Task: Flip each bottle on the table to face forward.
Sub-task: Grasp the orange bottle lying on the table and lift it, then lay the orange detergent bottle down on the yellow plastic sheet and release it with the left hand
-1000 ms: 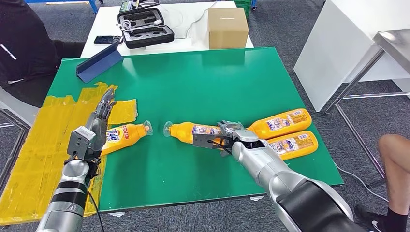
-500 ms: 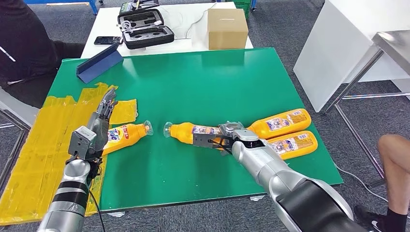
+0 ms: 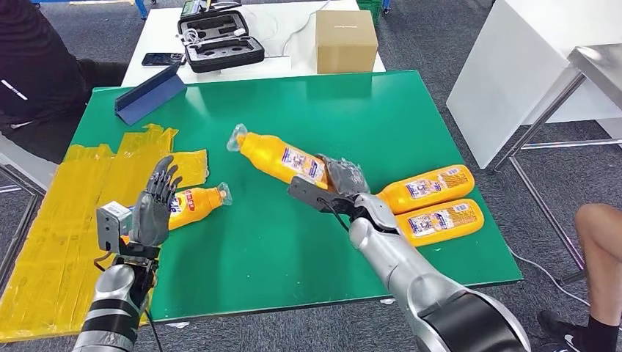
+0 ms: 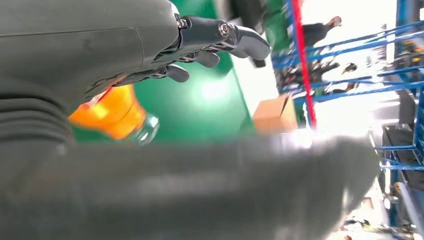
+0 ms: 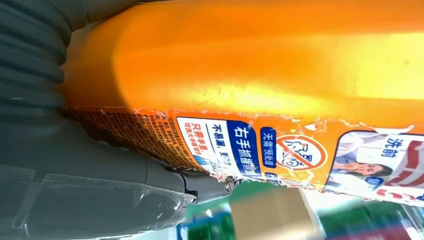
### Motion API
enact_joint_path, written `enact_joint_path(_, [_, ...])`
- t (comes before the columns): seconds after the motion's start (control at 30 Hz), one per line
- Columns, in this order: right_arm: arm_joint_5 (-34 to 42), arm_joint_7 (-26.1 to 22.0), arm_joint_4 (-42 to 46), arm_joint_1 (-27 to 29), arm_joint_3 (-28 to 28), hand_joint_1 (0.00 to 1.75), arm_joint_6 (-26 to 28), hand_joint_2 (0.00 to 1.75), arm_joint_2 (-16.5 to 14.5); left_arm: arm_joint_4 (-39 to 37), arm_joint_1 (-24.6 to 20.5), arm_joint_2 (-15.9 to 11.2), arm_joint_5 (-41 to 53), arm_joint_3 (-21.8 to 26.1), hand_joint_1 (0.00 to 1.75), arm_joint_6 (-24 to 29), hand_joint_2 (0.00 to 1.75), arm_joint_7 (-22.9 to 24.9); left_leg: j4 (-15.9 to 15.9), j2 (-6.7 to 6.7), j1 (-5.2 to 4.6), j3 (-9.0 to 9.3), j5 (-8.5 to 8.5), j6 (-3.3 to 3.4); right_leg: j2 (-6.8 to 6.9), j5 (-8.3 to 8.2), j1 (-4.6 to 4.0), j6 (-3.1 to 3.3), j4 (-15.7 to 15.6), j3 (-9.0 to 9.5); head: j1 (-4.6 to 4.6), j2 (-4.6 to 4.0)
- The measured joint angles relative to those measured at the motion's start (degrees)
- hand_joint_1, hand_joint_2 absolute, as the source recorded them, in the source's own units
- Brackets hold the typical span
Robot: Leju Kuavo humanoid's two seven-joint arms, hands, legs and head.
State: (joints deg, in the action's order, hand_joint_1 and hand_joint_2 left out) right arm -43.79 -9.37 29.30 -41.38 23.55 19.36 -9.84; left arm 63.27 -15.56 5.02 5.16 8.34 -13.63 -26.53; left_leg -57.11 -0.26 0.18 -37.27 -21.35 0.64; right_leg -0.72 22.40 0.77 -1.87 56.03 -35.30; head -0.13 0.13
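Observation:
My right hand (image 3: 339,178) grips an orange bottle (image 3: 280,157) by its base and holds it lifted above the green table (image 3: 308,110), cap pointing to the far left. In the right wrist view the same bottle (image 5: 260,75) shows its back label close up. My left hand (image 3: 154,205) is raised with fingers spread, just left of a second orange bottle (image 3: 192,204) lying on the mat with its front label up. That bottle (image 4: 117,112) appears under the fingers (image 4: 220,37) in the left wrist view. Two more orange bottles (image 3: 425,187) (image 3: 438,220) lie side by side at the right.
Yellow tape (image 3: 66,213) covers the table's left side. A blue holder (image 3: 149,95) stands at the far left corner. Behind, a white table carries a cardboard box (image 3: 345,40), a black case (image 3: 220,40) and a phone (image 3: 160,60). A person sits at far left; a leg shows at right.
My right hand has lifted the middle bottle off the table and swung its cap toward the far left. My left hand has lowered beside its bottle, fingers spread.

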Motion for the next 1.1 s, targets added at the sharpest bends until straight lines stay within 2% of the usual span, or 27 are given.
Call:
enact_joint_path(0.17, [3.29,-6.12,15.69,6.55,-2.91,1.75,2.93,1.75,-1.04,0.56,4.88,-0.59,-13.86,1.30,0.00,-8.98,1.75,6.16,0.03,0.05,0.01,-0.07,-0.09,-0.08,-0.08,0.03,0.00,0.02,0.00,-0.11,0.00,0.00])
enact_joint_path(0.27, [2.81,-5.62,24.29,10.17,-2.71,1.75,3.14,1.75,-1.59,1.10,8.08,-1.22,-17.94,1.46,0.00,-11.51,1.75,7.40,0.03,0.05,0.02,-0.15,-0.12,-0.13,-0.16,0.05,0.00,0.04,-0.01,-0.25,0.00,0.00])
enact_joint_path(0.4, [3.49,-6.12,29.39,12.33,-1.52,1.75,2.54,1.75,-1.98,2.04,10.30,-1.68,-21.18,1.23,0.00,-13.10,1.75,8.49,0.03,0.01,0.03,-0.23,-0.10,-0.12,-0.15,0.05,0.00,0.04,-0.01,-0.26,0.02,0.00])
enact_joint_path(0.6, [2.74,-6.31,31.88,14.34,2.46,1.75,1.71,1.75,-3.21,4.69,13.28,-1.85,-23.51,-0.95,0.00,-14.48,1.75,9.28,0.03,0.01,0.02,-0.23,-0.09,-0.10,-0.15,0.04,0.00,0.03,-0.01,-0.30,0.01,0.00])
enact_joint_path(0.83, [0.80,-4.00,29.82,15.53,7.30,1.75,-0.25,1.75,-4.58,11.64,14.88,-0.79,-16.25,-6.78,0.00,-8.73,1.75,7.48,0.03,-0.01,0.02,-0.27,-0.09,-0.10,-0.14,0.04,0.00,0.03,-0.01,-0.30,0.01,0.00])
enact_joint_path(1.1, [0.30,-3.74,27.36,15.99,9.67,1.75,-1.76,1.75,-5.46,16.02,15.40,0.06,-15.03,-10.46,0.00,-7.72,1.75,6.57,0.03,0.01,0.02,-0.28,-0.09,-0.10,-0.14,0.03,0.00,0.02,-0.01,-0.31,0.01,0.00])
